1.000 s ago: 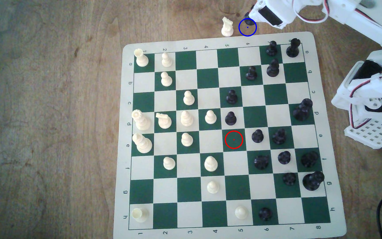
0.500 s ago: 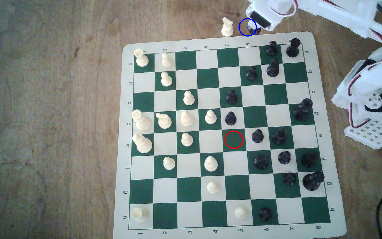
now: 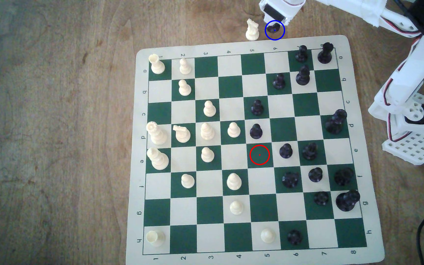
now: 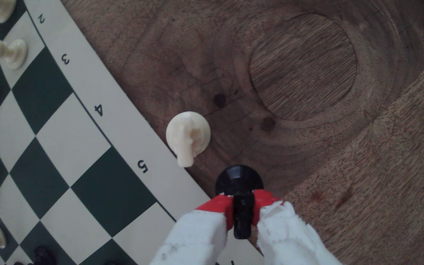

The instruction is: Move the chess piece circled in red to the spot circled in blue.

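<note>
Black chess piece (image 4: 241, 203) clamped between red-tipped gripper (image 4: 242, 209) jaws, held inside the blue ring (image 3: 274, 30), just right of the cream knight (image 3: 252, 30) in the exterior view, beyond the board's far edge (image 3: 241, 42).

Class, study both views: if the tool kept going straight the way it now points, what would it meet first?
Probably the bare wooden table. The tool, shut on the black chess piece, points down at the blue-ringed spot beside the cream knight. Whether the base already touches is unclear.

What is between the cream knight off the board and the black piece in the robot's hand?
Nothing: in the wrist view, bare wood separates the cream knight from the black piece held by the hand.
</note>
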Tool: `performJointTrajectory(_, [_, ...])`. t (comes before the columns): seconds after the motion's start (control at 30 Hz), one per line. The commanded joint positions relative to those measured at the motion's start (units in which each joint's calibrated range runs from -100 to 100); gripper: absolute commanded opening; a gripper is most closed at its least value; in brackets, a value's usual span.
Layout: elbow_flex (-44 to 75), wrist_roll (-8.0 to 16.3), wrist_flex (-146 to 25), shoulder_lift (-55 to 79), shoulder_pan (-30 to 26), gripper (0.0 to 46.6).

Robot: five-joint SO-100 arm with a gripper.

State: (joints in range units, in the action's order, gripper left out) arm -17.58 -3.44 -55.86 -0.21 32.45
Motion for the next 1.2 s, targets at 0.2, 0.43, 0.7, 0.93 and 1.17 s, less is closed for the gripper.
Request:
performJointTrajectory(0.2, [6.0, 0.2, 0.5, 2.8, -0.3, 0.4])
performJointTrajectory(0.43, [5.7, 0.2, 0.6, 3.9, -0.3, 0.3])
performJointTrajectory(0.7, [5.7, 0.2, 1.1, 4.7, -0.3, 7.0])
performJointTrajectory(0.93, [4.9, 0.2, 1.1, 1.3, 0.1, 13.5])
performJointTrajectory(1.17, [-0.4, 0.0, 0.8, -4.7, 0.7, 14.7])
